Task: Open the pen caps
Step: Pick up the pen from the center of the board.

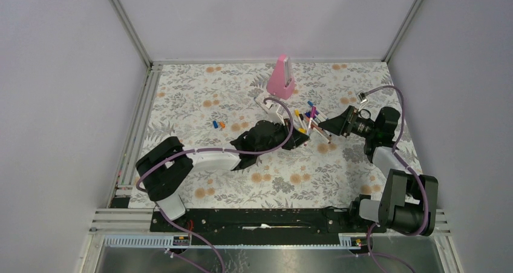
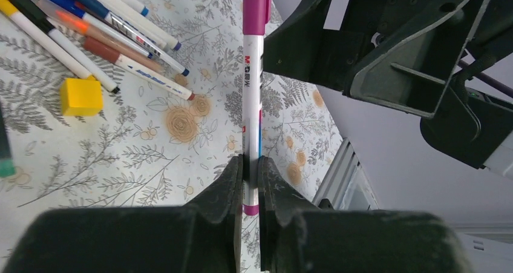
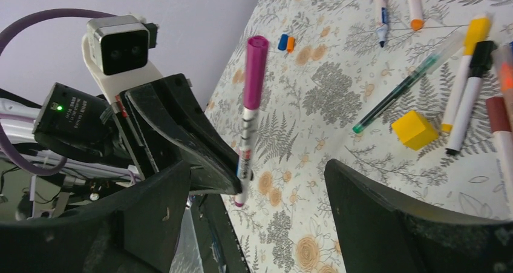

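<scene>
One pen (image 2: 252,103) stands clenched in our left pincer (image 2: 250,176), magenta cap (image 3: 256,67) pointing out so the other arm can pull it. Our right pincer (image 3: 260,179) gapes wide just beside that cap, gripping nothing. Two loose caps (image 1: 218,124), blue and orange, lie apart on the desk (image 1: 199,97).

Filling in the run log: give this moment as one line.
left gripper: shut on pen | cap: pink, on pen | right gripper: open, near cap

Magenta cap (image 2: 256,6) tip (past top edge)
</scene>
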{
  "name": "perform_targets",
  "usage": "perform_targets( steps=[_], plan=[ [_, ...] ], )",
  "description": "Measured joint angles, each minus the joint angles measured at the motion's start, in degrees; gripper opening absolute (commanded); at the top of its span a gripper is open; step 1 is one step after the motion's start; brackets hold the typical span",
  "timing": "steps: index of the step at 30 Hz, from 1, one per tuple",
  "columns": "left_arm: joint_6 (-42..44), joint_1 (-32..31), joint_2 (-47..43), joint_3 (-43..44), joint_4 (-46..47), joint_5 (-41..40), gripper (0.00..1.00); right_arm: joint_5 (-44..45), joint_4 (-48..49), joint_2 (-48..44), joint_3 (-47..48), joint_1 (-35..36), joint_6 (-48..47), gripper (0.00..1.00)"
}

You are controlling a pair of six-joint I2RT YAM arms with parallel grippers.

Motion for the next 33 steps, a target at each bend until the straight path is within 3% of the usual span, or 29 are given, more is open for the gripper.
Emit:
perform_targets(
  steps=[4, 9, 13, 18, 22, 25, 28, 33],
  plan=[
    [-1.1, -0.9, 3.0, 1.7, 0.8, 0.5, 0.00, 0.0, 1.2, 0.4, -0.2, 2.1, 2.2, 0.80],
    [-1.9, -1.8, 4.8, 2.9, 1.9, 0.9, 0.00, 0.1, 2.1, 1.3, -0.2, 4.0, 3.6, 0.66],
    [-2.1, -2.5, 5.2, 3.7, 2.4, 1.0, 0.00, 0.2, 2.5, 2.2, -0.3, 5.2, 4.2, 0.44],
    [-2.2, -3.0, 5.5, 4.4, 3.3, 1.0, 0.00, 0.6, 3.5, 2.4, -0.4, 5.8, 5.3, 0.03],
    [-2.7, -3.0, 5.8, 4.4, 3.6, 1.0, 0.00, 1.0, 4.3, 2.4, -0.7, 5.8, 5.6, 0.00],
    [-2.7, -3.0, 5.8, 4.4, 3.5, 0.9, 0.16, 0.9, 4.6, 2.4, -0.7, 5.8, 5.6, 0.00],
    [-3.0, -3.0, 5.7, 4.4, 3.2, 0.9, 0.38, 0.5, 4.5, 2.4, -0.7, 5.9, 4.6, 0.00],
    [-2.1, -3.0, 4.4, 3.0, 0.7, 0.1, 0.66, -2.1, 1.3, 2.4, -0.5, 5.9, -1.6, 0.00]
  ],
)
